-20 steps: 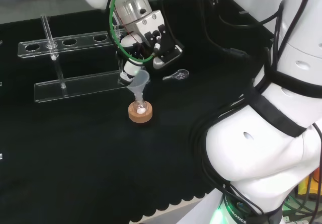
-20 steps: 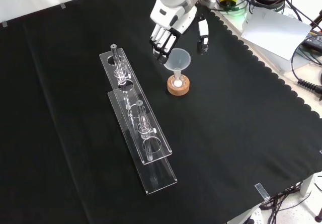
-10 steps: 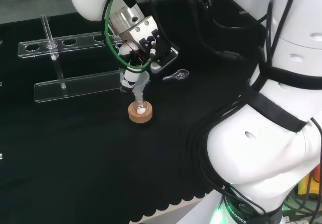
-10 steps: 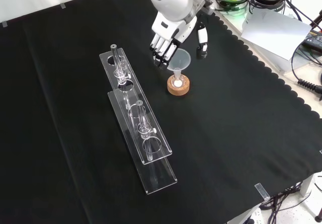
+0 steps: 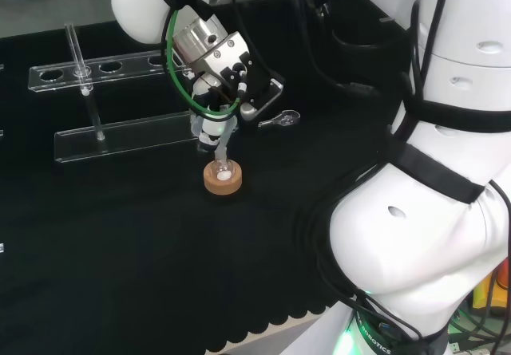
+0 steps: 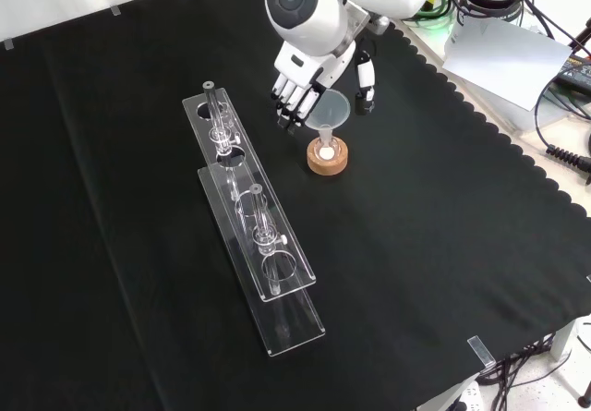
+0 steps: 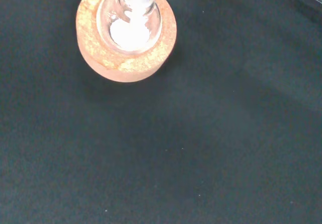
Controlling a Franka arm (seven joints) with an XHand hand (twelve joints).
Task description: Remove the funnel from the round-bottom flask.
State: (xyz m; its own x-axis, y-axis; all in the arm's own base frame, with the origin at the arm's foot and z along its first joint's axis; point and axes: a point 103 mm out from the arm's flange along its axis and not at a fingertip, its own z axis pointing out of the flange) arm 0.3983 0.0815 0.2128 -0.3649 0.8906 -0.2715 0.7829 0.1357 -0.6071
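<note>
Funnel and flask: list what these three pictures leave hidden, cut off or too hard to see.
- Head view: the funnel's cone is hidden behind the hand.
- Front view: whether the hand's fingers touch the funnel cannot be told; they overlap its rim.
- Wrist view: the flask on its cork ring is cut off at the neck by the picture's edge.
</note>
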